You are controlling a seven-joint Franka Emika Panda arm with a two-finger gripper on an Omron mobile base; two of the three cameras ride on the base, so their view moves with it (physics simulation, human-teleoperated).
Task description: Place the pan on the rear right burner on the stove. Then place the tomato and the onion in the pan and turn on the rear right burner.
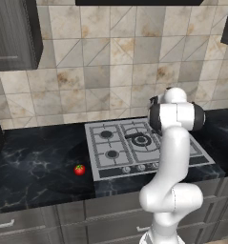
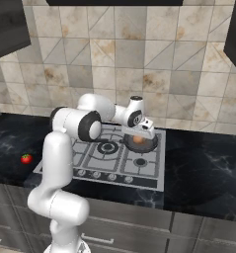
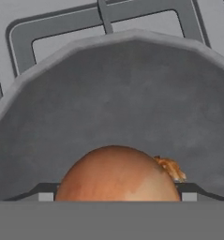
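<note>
The dark grey pan (image 2: 152, 147) sits at the rear right of the stove (image 2: 149, 173) and hides the rear right burner. In the hand view its grey floor (image 3: 118, 93) spreads wide. The brown-orange onion (image 2: 139, 141) is low inside the pan, just under the hand. My gripper (image 2: 141, 134) points down over it, its fingertips (image 3: 45, 197) pressed against both sides of the onion (image 3: 117, 176), jaws spread wide around it. The red tomato (image 1: 79, 169) lies on the black counter left of the stove (image 1: 106, 152); the right base view has the tomato (image 2: 26, 158) at far left.
A row of knobs (image 2: 112, 176) lines the stove's front edge. The large central burner (image 1: 140, 140) lies left of the pan. A tiled wall stands behind the stove, and dark cabinets (image 1: 15, 33) hang above on the left.
</note>
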